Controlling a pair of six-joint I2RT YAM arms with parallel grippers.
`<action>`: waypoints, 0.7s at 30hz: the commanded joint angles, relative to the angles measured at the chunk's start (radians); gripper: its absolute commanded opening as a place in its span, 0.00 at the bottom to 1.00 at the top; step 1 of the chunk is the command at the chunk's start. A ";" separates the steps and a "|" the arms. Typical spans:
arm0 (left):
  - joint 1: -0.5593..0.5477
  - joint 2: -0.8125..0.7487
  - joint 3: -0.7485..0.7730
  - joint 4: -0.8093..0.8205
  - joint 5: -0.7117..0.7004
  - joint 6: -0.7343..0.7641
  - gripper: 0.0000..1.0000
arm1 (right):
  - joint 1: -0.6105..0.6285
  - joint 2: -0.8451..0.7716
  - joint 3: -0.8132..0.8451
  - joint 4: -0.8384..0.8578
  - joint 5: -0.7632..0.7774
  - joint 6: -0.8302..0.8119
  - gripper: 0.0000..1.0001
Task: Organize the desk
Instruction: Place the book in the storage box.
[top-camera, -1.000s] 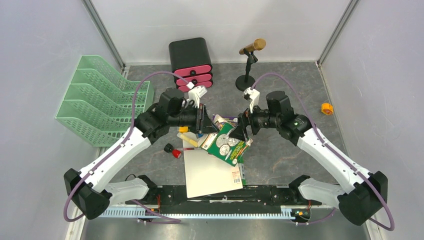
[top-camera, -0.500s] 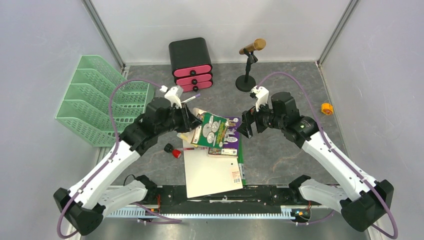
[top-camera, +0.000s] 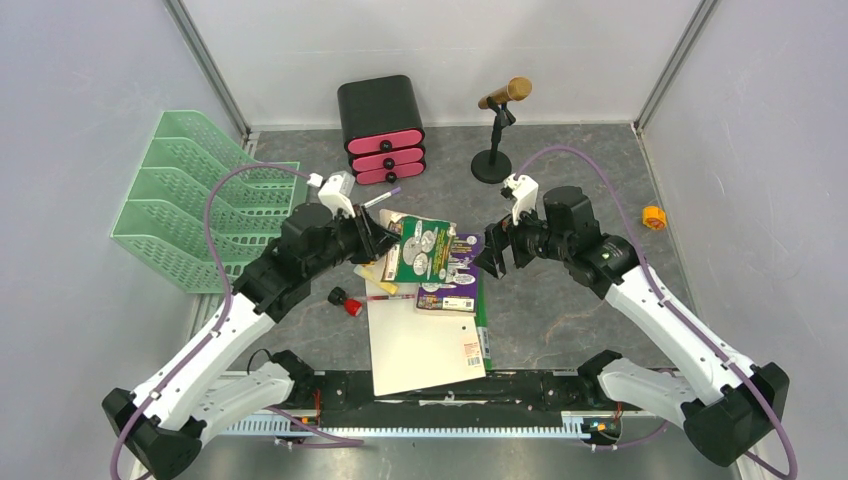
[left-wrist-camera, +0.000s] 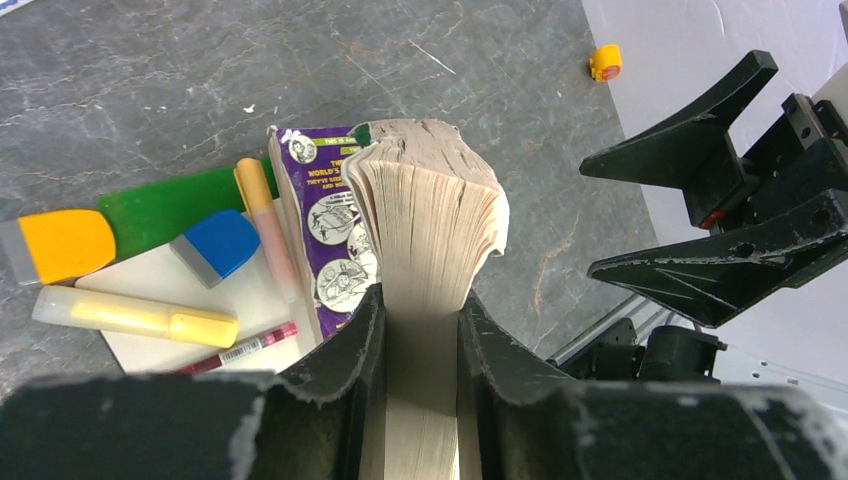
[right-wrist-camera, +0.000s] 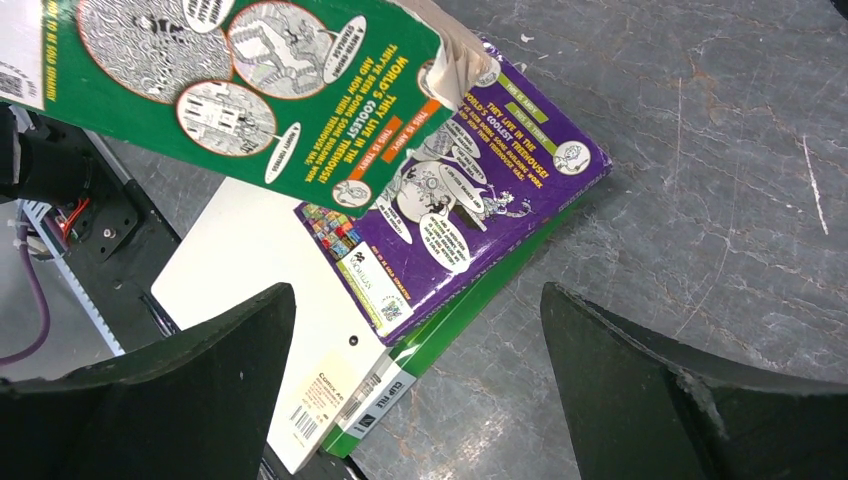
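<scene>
On the dark marbled desk (top-camera: 570, 300) my left gripper (top-camera: 385, 238) is shut on a green paperback (top-camera: 422, 250) and holds it up at a tilt. The left wrist view shows its jaws (left-wrist-camera: 420, 330) pinching the book's page block (left-wrist-camera: 430, 200). Under it a purple book (top-camera: 456, 285) lies on a white pad (top-camera: 420, 350) and a green clip file (top-camera: 483, 330). My right gripper (top-camera: 497, 250) hangs open just right of the books, nothing between its fingers. From the right wrist, the gripper (right-wrist-camera: 418, 300) looks down on the purple book (right-wrist-camera: 470, 200) and the green paperback (right-wrist-camera: 230, 90).
A mint tiered tray (top-camera: 190, 200) stands at the left, a black drawer box with pink fronts (top-camera: 383, 130) and a microphone stand (top-camera: 497, 130) at the back. An orange roll (top-camera: 654, 217) lies far right. Highlighters (left-wrist-camera: 130, 315), a red pen (left-wrist-camera: 240, 348) and a red-capped item (top-camera: 347, 302) lie by the pad.
My left gripper has carried the green paperback toward the back and to the left, away from the right gripper. The right gripper has drawn back to the right, still open.
</scene>
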 joint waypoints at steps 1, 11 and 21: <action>0.003 -0.032 -0.028 0.196 0.069 -0.057 0.02 | -0.001 -0.019 0.003 0.020 -0.015 0.009 0.98; 0.061 0.026 -0.041 0.270 0.315 -0.069 0.02 | -0.001 -0.043 -0.023 0.020 0.006 0.022 0.98; 0.233 0.061 -0.079 0.362 0.484 -0.204 0.02 | -0.001 -0.037 -0.030 0.026 0.001 0.029 0.98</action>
